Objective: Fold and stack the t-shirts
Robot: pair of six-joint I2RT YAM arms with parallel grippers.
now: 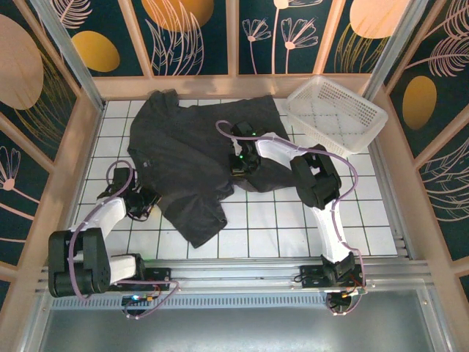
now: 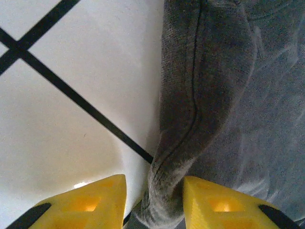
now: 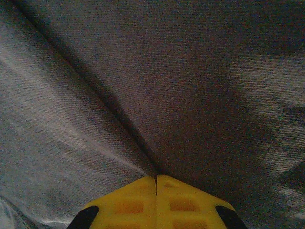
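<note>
One dark charcoal t-shirt (image 1: 183, 158) lies spread and rumpled on the white tiled tabletop (image 1: 278, 220). In the overhead view it reaches from the middle toward 11 o'clock, with one corner trailing down toward 6 o'clock. A white mesh basket (image 1: 333, 114) sits at 2 o'clock, tilted against the back corner and just beside the shirt's far edge.

My left gripper (image 1: 141, 199) is low at the shirt's 8 o'clock edge, where cloth meets bare tile. From my left wrist camera, my two yellow fingers (image 2: 100, 202) stand apart. The stitched hem (image 2: 186, 119) of the shirt runs up from the gap between them toward 12 o'clock. Cloth fills most of that gap, lying against the finger at 5 o'clock, but I cannot tell whether it is squeezed. White tile crossed by black grid lines (image 2: 71, 90) lies from 9 to 11 o'clock, and grey cloth covers the side from 1 to 4 o'clock.

My right gripper (image 1: 240, 163) rests on the shirt's 3 o'clock side, near its edge. From my right wrist camera, the yellow fingers (image 3: 138, 200) are pressed together at 6 o'clock, pinching the fabric. A sharp crease (image 3: 95, 90) runs from the tips toward 10 o'clock, with grey knit on both sides.
</note>
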